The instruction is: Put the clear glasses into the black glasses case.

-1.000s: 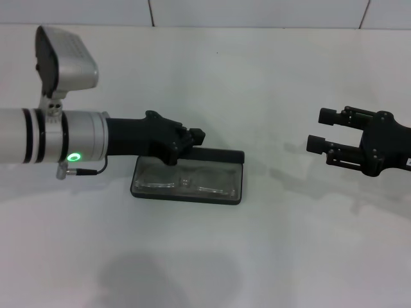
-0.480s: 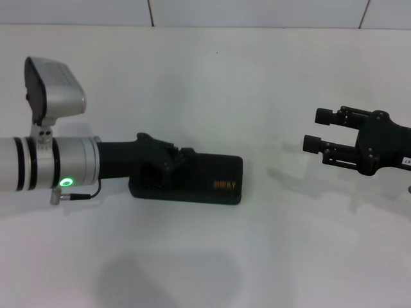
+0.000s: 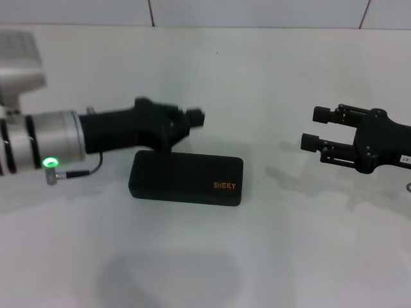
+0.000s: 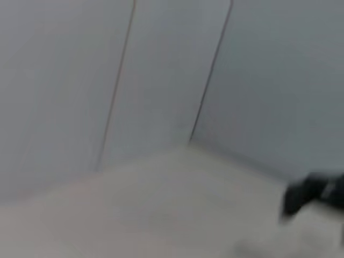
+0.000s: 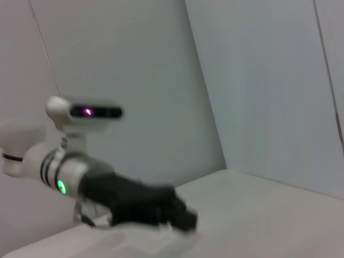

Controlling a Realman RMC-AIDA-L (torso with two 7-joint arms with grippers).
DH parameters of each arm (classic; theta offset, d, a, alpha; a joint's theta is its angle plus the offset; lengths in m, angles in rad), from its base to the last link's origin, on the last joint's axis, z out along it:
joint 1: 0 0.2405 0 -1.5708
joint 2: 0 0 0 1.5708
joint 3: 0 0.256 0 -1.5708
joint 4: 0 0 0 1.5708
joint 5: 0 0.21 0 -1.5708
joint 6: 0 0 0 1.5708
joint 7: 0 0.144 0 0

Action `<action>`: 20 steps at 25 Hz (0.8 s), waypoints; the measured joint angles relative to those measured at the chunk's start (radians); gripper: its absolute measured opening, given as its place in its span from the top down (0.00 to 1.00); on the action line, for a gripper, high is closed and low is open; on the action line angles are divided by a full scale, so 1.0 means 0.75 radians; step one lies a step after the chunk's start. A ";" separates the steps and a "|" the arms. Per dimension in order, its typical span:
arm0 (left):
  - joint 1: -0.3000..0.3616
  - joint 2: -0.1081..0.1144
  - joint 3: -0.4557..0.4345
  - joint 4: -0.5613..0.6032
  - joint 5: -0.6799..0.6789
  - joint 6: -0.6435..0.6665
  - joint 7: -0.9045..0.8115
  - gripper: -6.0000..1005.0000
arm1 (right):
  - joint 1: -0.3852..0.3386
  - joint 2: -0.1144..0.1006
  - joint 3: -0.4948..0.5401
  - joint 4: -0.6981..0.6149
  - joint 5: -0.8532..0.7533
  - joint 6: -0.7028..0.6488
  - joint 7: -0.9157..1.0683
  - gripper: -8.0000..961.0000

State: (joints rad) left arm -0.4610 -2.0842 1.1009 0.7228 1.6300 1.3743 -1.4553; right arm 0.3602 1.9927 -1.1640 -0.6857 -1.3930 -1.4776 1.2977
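Note:
The black glasses case (image 3: 185,178) lies closed on the white table, with gold lettering on its lid. The clear glasses are hidden from view. My left gripper (image 3: 196,118) hovers just above and behind the case's back left edge, fingers together, holding nothing and apart from the lid. The right wrist view shows that left gripper (image 5: 184,217) from afar. My right gripper (image 3: 311,128) stands open at the right, well away from the case, with nothing between its fingers. It appears as a blurred dark shape, the right gripper (image 4: 314,196), in the left wrist view.
The white table (image 3: 212,256) stretches around the case. A pale tiled wall (image 3: 257,13) runs along the back edge.
One second ago the case lay open with the clear glasses inside. The left gripper pushed the lid down, and now it has lifted up and back off the closed case.

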 joint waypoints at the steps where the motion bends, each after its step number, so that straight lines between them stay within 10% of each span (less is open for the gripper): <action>1: 0.010 0.001 0.000 0.024 -0.035 0.031 0.002 0.91 | 0.002 0.000 0.000 -0.002 0.000 -0.003 0.000 0.29; 20: 0.274 0.019 -0.011 0.144 -0.269 0.404 0.355 0.80 | 0.092 -0.045 0.001 -0.216 -0.237 -0.248 0.087 0.29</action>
State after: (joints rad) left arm -0.2557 -2.0702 1.0929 0.8307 1.4282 1.6772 -1.1888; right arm 0.4289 1.9593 -1.1630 -0.8475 -1.5705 -1.6634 1.3633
